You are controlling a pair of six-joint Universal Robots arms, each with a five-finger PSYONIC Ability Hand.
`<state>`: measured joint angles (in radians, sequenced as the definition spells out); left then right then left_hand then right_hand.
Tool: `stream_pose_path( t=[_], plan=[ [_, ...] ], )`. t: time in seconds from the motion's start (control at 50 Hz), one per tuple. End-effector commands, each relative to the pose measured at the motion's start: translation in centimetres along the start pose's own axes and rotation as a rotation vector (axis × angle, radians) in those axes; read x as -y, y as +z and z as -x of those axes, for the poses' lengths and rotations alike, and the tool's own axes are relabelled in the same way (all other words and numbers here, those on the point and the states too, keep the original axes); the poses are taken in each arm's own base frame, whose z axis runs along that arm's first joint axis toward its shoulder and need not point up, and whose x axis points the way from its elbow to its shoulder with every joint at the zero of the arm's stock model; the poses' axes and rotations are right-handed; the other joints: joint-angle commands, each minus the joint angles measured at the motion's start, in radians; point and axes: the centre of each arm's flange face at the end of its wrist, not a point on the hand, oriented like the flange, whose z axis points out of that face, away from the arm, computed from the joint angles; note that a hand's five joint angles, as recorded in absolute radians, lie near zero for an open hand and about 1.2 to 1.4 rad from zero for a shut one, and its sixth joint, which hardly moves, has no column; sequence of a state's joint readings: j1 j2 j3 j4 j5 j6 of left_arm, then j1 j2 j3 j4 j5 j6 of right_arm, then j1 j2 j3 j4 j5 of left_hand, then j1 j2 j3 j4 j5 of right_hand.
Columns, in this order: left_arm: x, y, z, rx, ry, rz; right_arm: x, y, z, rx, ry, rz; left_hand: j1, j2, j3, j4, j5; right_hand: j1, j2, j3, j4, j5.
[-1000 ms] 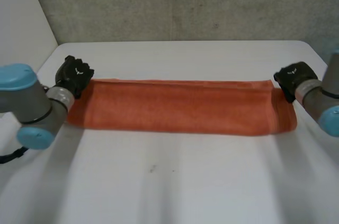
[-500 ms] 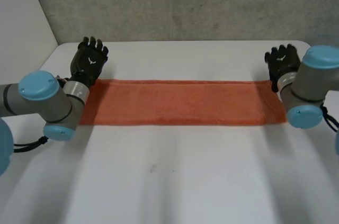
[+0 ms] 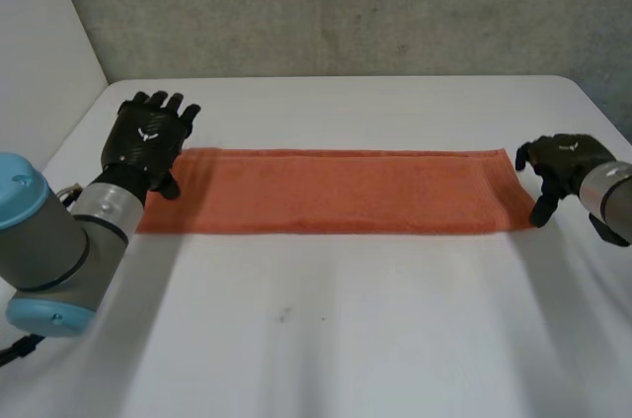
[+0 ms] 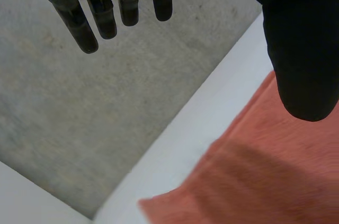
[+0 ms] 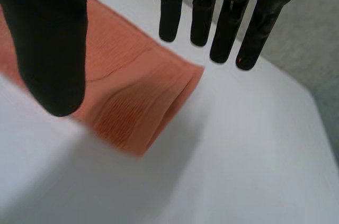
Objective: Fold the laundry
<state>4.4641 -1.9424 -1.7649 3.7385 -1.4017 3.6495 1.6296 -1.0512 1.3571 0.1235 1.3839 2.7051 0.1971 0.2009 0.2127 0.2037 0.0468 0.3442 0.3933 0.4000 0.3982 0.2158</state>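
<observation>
**strip folded lengthwise, both hands slack at its ends**

orange towel point(image 3: 336, 191) lies flat on the white table point(image 3: 326, 349), a long narrow strip running left to right between the two arms, toward the far side near the grey wall point(image 3: 336, 3). the right wrist view shows stacked layers at its right short end, so i judge the lengthwise fold done.

left hand point(image 3: 146, 136) is over the strip's left end. its fingers point(image 4: 100, 17) are straight and spread, its thumb point(image 4: 302, 49) is held wide of them, and it holds nothing. cannot tell whether the thumb tip touches the cloth.

right hand point(image 3: 563, 156) is just beside the right end. its fingers point(image 5: 228, 23) are straight, its thumb point(image 5: 53, 38) stands apart, and it holds nothing. the end corner sits below the gap between them.

step in hand, as i read it: take a short end and bring it over to the other, halving the length.

how to do it well:
- come down square on the end, thumb under and fingers on top, so every layer is caught; the layers gape at the right end and a shallow pinch could take only the top one.
- grip near the middle of the short edge or across both corners, so the end does not twist.
- carry it low and level.
- rest the other hand flat on the far end so the strip cannot drag.
- match the short edges before letting go, then smooth toward the new crease.

containers: none to log. the towel lies straight on the bare table top.
</observation>
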Motion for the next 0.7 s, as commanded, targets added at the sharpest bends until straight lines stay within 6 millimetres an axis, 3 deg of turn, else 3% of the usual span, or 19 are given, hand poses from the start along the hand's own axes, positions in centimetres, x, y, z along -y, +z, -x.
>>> stream_pose_path(
  t=[0.02, 0.36, 0.5, 0.54, 0.62, 0.7],
  plan=[
    [-0.4, -0.5, -0.3, -0.014, -0.089, 0.032, -2.1, 1.6, -0.4, 0.055, 0.02, -0.033, 0.002, -0.002, -0.014, -0.005, -0.023, 0.328, 0.279, 0.272, 0.274, 0.282],
    [-1.3, -0.7, -0.3, 0.023, -0.096, 0.075, -4.8, 4.4, 0.2, 0.07, 0.014, -0.024, 0.002, -0.002, -0.014, -0.005, -0.023, 0.433, 0.384, 0.378, 0.379, 0.387],
    [-1.4, -0.9, -0.4, 0.02, -0.095, 0.077, -5.0, 5.1, -0.2, 0.049, 0.007, -0.036, 0.002, -0.002, -0.014, -0.005, -0.023, 1.051, 1.002, 0.995, 0.997, 1.005],
    [-1.4, -0.9, -0.4, 0.019, -0.094, 0.075, -5.1, 5.3, -0.4, 0.041, 0.005, -0.034, 0.002, -0.002, -0.014, -0.005, -0.023, 1.052, 1.003, 0.996, 0.998, 1.006],
    [-1.4, -0.9, -0.4, 0.022, -0.094, 0.076, -5.4, 5.9, -2.1, -0.019, -0.007, -0.025, 0.002, -0.002, -0.014, -0.005, -0.023, 1.052, 1.003, 0.996, 0.998, 1.006],
    [-1.4, -0.9, -0.3, 0.024, -0.095, 0.079, -5.4, 6.3, -5.4, -0.162, -0.058, 0.009, -0.001, -0.005, -0.017, -0.008, -0.025, 1.052, 1.003, 0.996, 0.998, 1.006]
  ],
)
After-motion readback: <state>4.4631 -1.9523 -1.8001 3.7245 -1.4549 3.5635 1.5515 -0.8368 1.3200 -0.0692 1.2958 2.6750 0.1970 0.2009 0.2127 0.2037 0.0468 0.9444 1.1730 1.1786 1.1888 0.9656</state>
